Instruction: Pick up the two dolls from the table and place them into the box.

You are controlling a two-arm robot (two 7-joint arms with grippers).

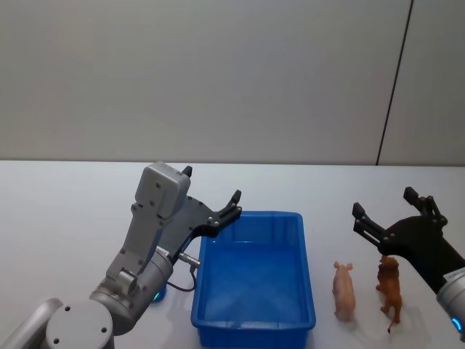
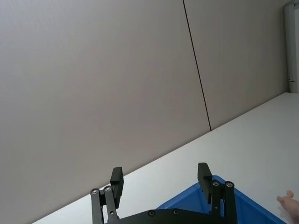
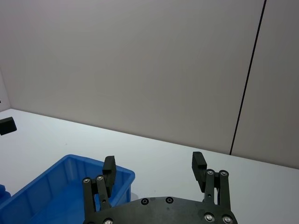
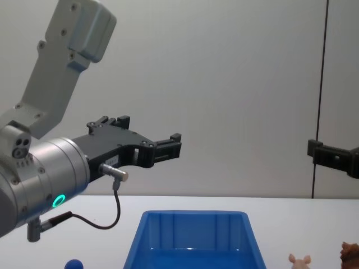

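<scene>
The blue box [image 1: 253, 321] sits close to the robot, in the middle of the white table [image 1: 65, 218]. It is smooth, shiny plastic with a thick rim and walls that slope inward.

The two dolls are on the table just to the right of the box. The pink pig doll [image 1: 344, 291] is nearer the box. It looks smooth and round, with little pointed ears. The brown doll [image 1: 390, 289] is beside it on the right, close but not touching. It looks rough and shaggy, with thin legs.

The right gripper [image 1: 383, 201] hangs in the air above the dolls. Its flat black fingers are spread wide apart with nothing between them.

The left gripper [image 1: 212, 185] is up high over the far left corner of the box. Its black fingers are spread wide too, and it holds nothing. Its arm is grey, smooth metal with a thin black cable.

Behind the table stands a plain grey wall [image 1: 218, 73] with one thin dark line.
</scene>
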